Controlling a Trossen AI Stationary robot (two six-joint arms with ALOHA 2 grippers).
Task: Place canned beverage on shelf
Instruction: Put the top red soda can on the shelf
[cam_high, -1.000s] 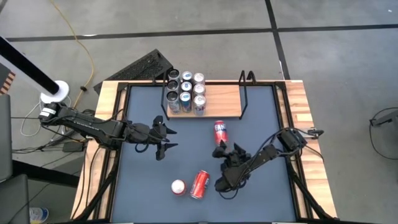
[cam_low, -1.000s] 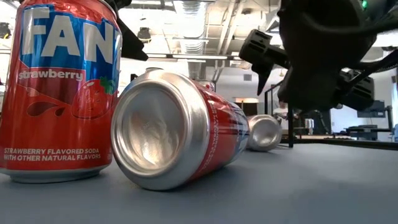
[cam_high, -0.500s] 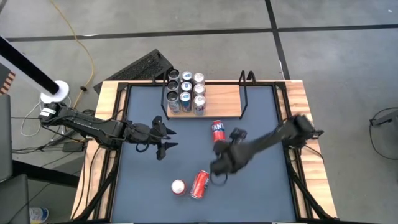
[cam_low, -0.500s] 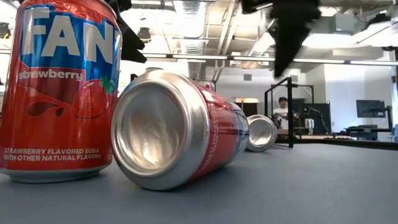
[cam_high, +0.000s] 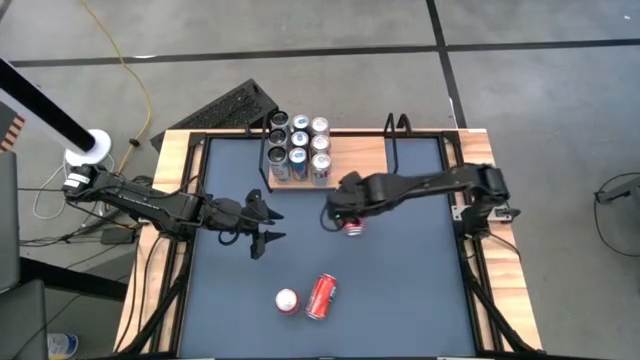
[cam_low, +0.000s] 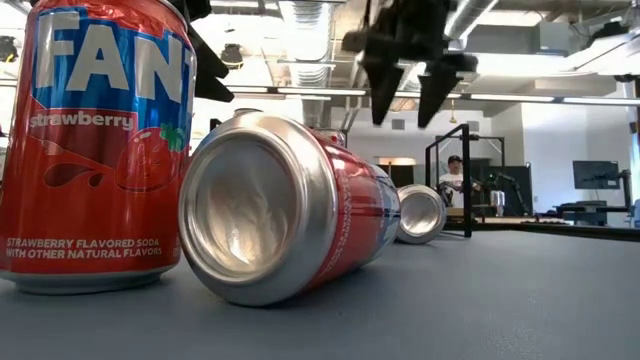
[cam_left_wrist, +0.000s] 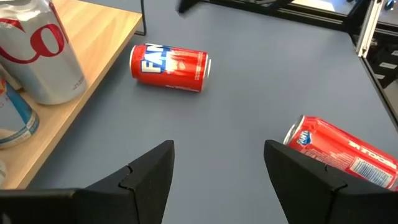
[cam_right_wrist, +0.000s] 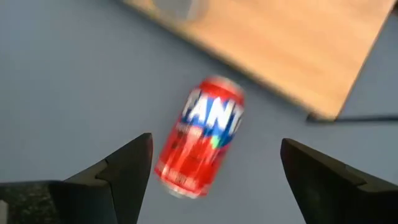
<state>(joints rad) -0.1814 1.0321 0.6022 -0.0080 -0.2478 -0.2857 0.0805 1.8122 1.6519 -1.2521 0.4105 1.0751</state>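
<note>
right pincer (cam_high: 340, 212) moved over fallen can (cam_high: 352, 226), spread | left pincer (cam_high: 262, 226) spread | shelf (cam_high: 355, 163) half free

Cans are shiny aluminium: the tipped red can (cam_low: 290, 215) shows a bright brushed-looking metal base, and the upright Fanta strawberry can (cam_low: 97, 145) has a glossy printed skin. Counter (cam_high: 400, 290) top is a matt dark blue-grey mat, smooth, with a pale wood rim. Shelf (cam_high: 355, 160) is light wood, satin-ish, with thin black metal rods. Gripper fingers (cam_left_wrist: 149, 177) look like matt black plastic.
</note>
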